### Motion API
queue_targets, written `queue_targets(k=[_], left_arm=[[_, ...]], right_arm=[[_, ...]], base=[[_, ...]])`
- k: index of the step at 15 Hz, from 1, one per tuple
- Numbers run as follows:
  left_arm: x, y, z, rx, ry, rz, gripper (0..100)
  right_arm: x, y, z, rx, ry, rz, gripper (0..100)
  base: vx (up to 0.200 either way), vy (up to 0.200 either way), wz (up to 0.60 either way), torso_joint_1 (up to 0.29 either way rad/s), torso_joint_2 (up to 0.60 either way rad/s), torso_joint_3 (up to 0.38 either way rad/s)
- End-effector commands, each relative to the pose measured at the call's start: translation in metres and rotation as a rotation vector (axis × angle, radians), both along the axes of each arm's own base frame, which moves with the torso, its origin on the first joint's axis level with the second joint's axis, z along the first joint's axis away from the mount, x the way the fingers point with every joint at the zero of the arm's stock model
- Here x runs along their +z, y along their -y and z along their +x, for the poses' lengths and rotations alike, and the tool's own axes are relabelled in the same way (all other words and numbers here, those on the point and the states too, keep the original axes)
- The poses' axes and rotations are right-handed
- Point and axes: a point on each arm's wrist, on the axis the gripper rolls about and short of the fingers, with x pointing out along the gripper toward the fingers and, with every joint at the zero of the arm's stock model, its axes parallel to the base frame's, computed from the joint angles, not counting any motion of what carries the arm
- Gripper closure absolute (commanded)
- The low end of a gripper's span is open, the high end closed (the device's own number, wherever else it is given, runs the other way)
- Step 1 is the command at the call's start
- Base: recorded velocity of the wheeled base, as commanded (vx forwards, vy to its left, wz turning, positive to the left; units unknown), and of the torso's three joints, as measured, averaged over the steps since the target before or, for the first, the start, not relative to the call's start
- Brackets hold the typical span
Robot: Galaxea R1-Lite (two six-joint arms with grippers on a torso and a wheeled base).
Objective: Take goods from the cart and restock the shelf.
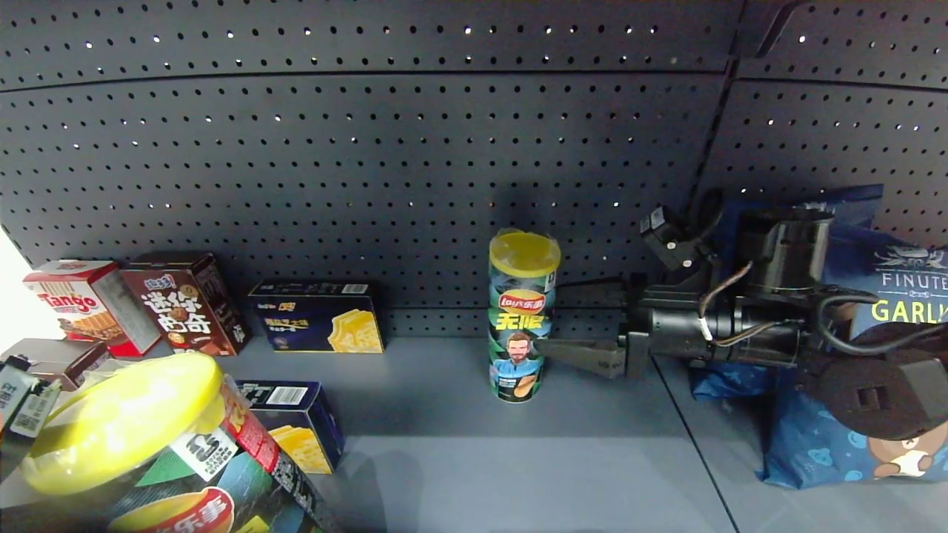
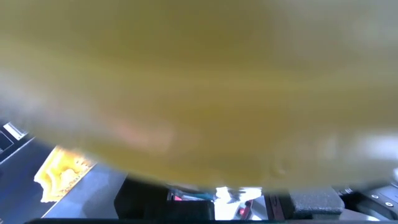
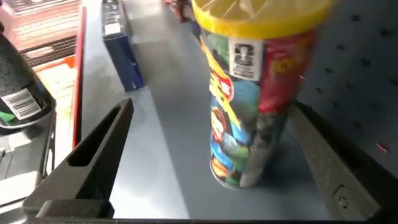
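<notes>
Standing upright mid-shelf point(image 1: 481, 451), close to the pegboard point(image 1: 370, 148): chip can point(image 1: 521, 318), yellow lid on top, base flat on the deck. Straddling it from the right w/ R gripper point(image 1: 541, 342), fingers point(image 3: 93, 162) spread wide, one each side of the can, not clamping anything. Sitting close against the can w/ the pegboard-side finger; touching or not, can't tell. Leaving a clear gap betw. the other finger and the can. Lying roughly level over the shelf w/ R arm, in front of a blue bag point(image 1: 881, 296) propped at the shelf's right end.

Hovering tilted at lower L of head view, very near the camera: 2nd chip can point(image 1: 126, 422), same kind of lid, the yellow top point(image 2: 199, 81) blurring across the L wrist view. L gripper's hold on it: closed, can held.

Lining the back at L: red wafer box point(image 1: 89, 303), brown choc box point(image 1: 185, 311) just beside it, dark blue box point(image 1: 318, 314) further R, well apart from the upright can. Lying nearer the front edge: another blue box point(image 1: 296, 422), partly tucked behind the 2nd chip can.
</notes>
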Motion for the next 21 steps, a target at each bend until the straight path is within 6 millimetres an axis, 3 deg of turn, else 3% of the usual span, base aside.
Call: queue_targets(k=[1, 6, 16, 17, 21], left_arm=[[0.0, 0.0, 0.0, 0.001, 0.0, -0.001, 100], [-0.001, 0.0, 0.0, 0.003, -0.005, 0.001, 100], [-0.005, -0.001, -0.001, 0.008, -0.018, 0.007, 100], [-0.005, -0.001, -0.001, 0.01, -0.019, 0.006, 100], [-0.01, -0.002, -0.003, 0.01, -0.035, 0.012, 100]], right_arm=[[-0.023, -0.008, 0.021, 0.023, -0.036, -0.013, 0], [-0.037, -0.012, 0.046, 0.014, -0.044, -0.013, 0], [-0.068, -0.03, 0.068, 0.048, -0.08, -0.028, 0], [-0.07, -0.031, 0.069, 0.08, -0.072, -0.018, 100], [-0.061, -0.03, 0.063, 0.086, -0.053, -0.01, 100]], base=[[0.0, 0.0, 0.0, 0.0, 0.0, 0.0], [0.0, 0.0, 0.0, 0.0, 0.0, 0.0], [0.0, 0.0, 0.0, 0.0, 0.0, 0.0], [0.0, 0.0, 0.0, 0.0, 0.0, 0.0], [0.0, 0.0, 0.0, 0.0, 0.0, 0.0]])
